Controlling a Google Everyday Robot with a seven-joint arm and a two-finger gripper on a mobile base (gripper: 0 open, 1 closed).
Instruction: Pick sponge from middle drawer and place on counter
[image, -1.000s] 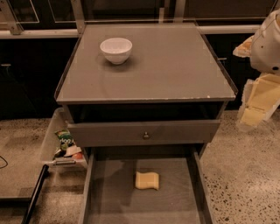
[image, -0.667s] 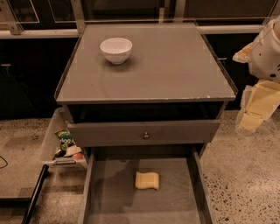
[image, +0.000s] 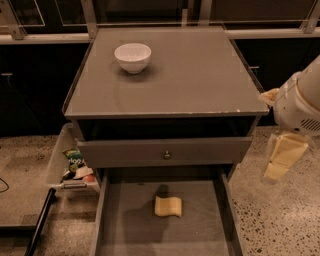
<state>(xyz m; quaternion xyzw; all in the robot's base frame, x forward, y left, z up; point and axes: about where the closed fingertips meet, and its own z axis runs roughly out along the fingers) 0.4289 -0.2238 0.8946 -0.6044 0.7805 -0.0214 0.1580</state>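
The pale-yellow sponge lies flat on the floor of the open middle drawer, near its back and centre. The grey counter is above, with a chipped front edge. My gripper hangs off the arm at the right, beside the cabinet's right front corner. It is above counter height, above the speckled floor and to the right of the drawer. It holds nothing that I can see and is well apart from the sponge.
A white bowl stands on the counter's back left. A shut drawer front with a small knob sits above the open drawer. A clear bin with snack packets stands left of the cabinet. A dark bar lies at lower left.
My gripper has dropped lower and come a little left, toward the cabinet's right side. The sponge, bowl and drawer have not moved.
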